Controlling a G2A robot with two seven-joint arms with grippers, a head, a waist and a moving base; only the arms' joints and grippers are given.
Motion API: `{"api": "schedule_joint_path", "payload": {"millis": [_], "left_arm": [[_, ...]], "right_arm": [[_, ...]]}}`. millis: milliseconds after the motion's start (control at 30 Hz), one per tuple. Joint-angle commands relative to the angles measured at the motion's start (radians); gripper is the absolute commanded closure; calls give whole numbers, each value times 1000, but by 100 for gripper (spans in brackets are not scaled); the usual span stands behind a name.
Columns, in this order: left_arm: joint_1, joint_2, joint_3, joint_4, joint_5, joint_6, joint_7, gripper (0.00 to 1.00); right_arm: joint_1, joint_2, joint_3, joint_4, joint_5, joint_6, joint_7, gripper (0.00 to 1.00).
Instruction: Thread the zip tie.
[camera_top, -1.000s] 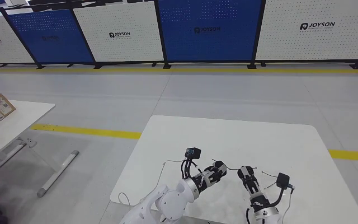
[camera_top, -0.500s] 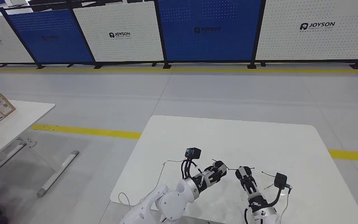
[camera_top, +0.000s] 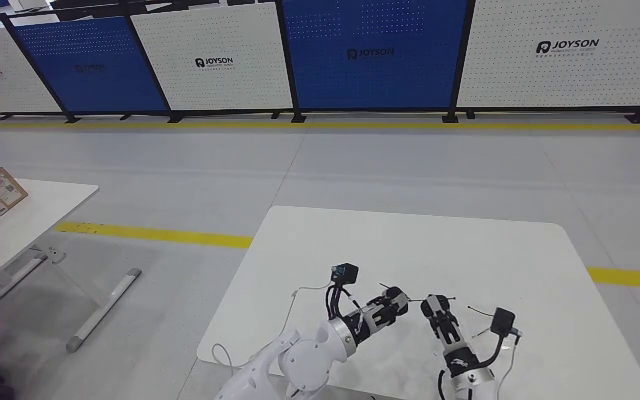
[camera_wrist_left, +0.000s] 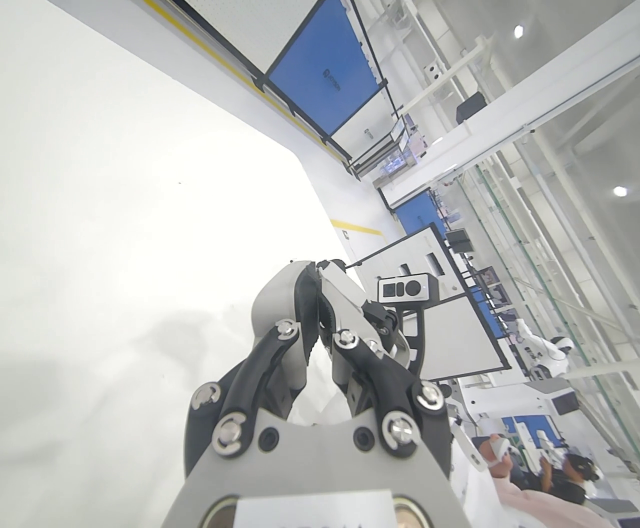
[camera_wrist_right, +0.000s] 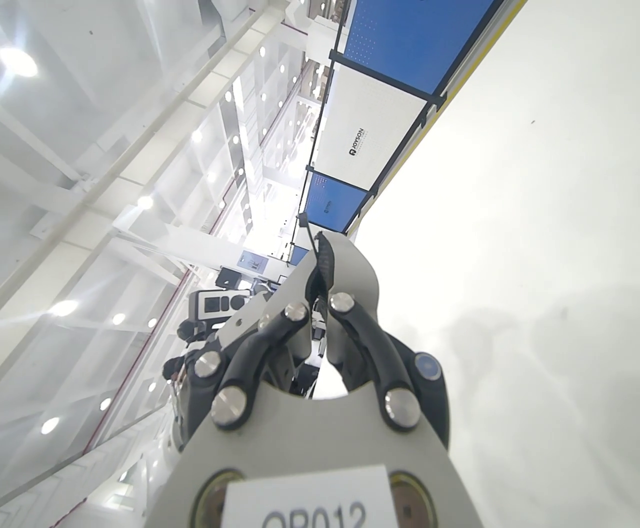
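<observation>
White table (camera_top: 430, 245) holding steady: rounded corners, plain matte top. Stands on grey floor (camera_top: 200, 180). Yellow line (camera_top: 150, 235) on floor meets table's left edge, re-emerges at right. One tiny dark speck (camera_wrist_left: 180, 183) on top.

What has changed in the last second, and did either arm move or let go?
The right gripper edged slightly toward the left gripper, narrowing the gap between them. The left one hardly moved. Nothing was taken hold of or let go: the right gripper stays shut on the zip tie, the left stays shut, and both remain well above the table.
</observation>
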Motion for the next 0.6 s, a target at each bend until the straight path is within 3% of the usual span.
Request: {"api": "schedule_joint_path", "payload": {"millis": [0, 400, 467, 567], "left_arm": [[0, 0, -2, 4, -2, -3, -2, 100], [-7, -1, 4, 13, 5, 7, -3, 99], [-8, -1, 8, 13, 10, 12, -3, 83], [-9, -2, 11, 12, 16, 18, -1, 78]], "right_arm": [[2, -1, -1, 3, 2, -6, 4, 100], [3, -3, 8, 3, -10, 4, 4, 100], [2, -3, 8, 2, -16, 8, 3, 100], [2, -3, 9, 1, -25, 12, 1, 100]]}}
